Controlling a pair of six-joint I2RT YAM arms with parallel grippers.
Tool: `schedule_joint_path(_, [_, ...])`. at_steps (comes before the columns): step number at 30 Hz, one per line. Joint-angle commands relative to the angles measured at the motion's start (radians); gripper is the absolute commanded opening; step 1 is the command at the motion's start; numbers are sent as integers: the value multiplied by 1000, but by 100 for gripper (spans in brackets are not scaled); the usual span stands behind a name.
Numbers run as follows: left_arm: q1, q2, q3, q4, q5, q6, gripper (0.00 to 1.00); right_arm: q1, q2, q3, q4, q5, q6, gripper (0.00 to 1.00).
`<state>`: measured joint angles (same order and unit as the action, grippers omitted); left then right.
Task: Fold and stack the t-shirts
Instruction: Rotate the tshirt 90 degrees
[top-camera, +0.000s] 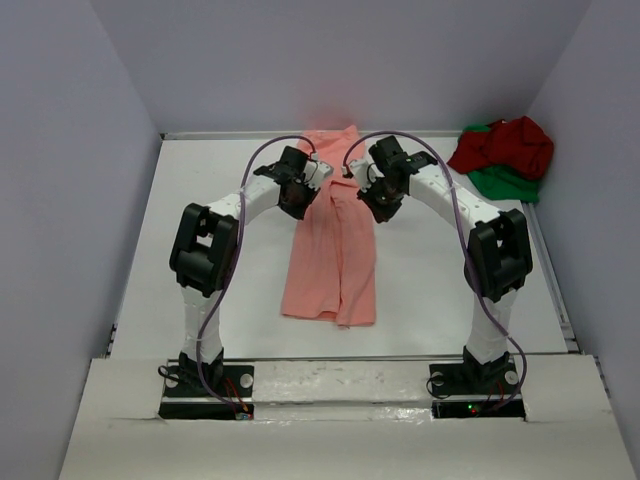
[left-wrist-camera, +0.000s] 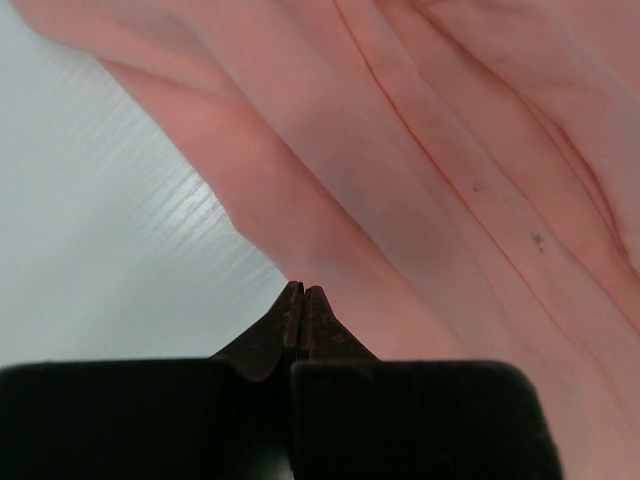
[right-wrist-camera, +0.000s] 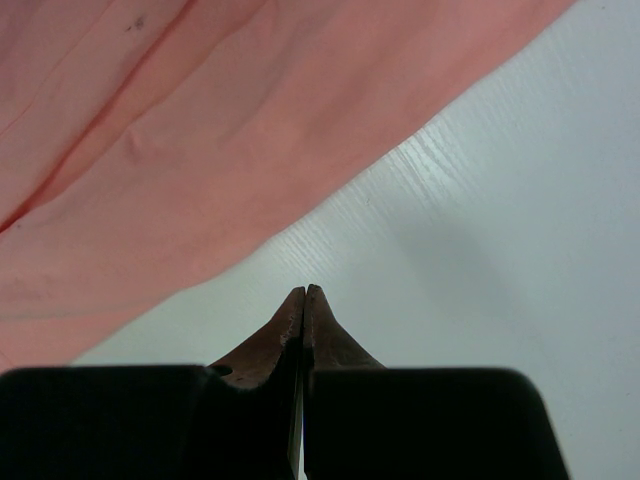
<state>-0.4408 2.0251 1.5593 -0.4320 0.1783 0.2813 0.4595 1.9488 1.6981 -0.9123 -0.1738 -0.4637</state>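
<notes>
My white-and-black left arm (top-camera: 212, 240) and right arm (top-camera: 492, 250) arch up from 6 o'clock, elbows flared toward 9 and 3, wrists angled inward toward each other. I see the left black two-finger gripper (left-wrist-camera: 303, 291) and the right gripper (right-wrist-camera: 305, 290) both with jaws pressed together.

Robot test cell in a lab.
A flat white table (top-camera: 430, 290) is boxed in by plain pale grey partition walls (top-camera: 340, 60). A white-and-black left robot arm (top-camera: 205, 250) and a matching right robot arm (top-camera: 497, 262) are bolted at its near edge, trailing purple cables (top-camera: 242, 200).
</notes>
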Motion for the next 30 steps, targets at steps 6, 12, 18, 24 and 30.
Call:
schedule_joint_path(6, [-7, -19, -39, -47, -59, 7, 11, 5, -60, -34, 4, 28, -1, 0])
schedule_joint_path(12, [-16, -31, -51, -51, -33, 10, 28, 5, -56, -38, 9, 43, -4, 0])
schedule_joint_path(18, [-33, -46, -53, -57, -10, 12, 37, 5, -50, -57, 18, 51, -3, 0])
schedule_joint_path(24, [-50, -59, -54, -59, -5, 18, 35, 5, -50, -77, 24, 72, -12, 0])
schedule_joint_path(30, [-68, -32, -59, -68, -28, 28, 25, 5, -51, -89, 33, 82, -16, 0])
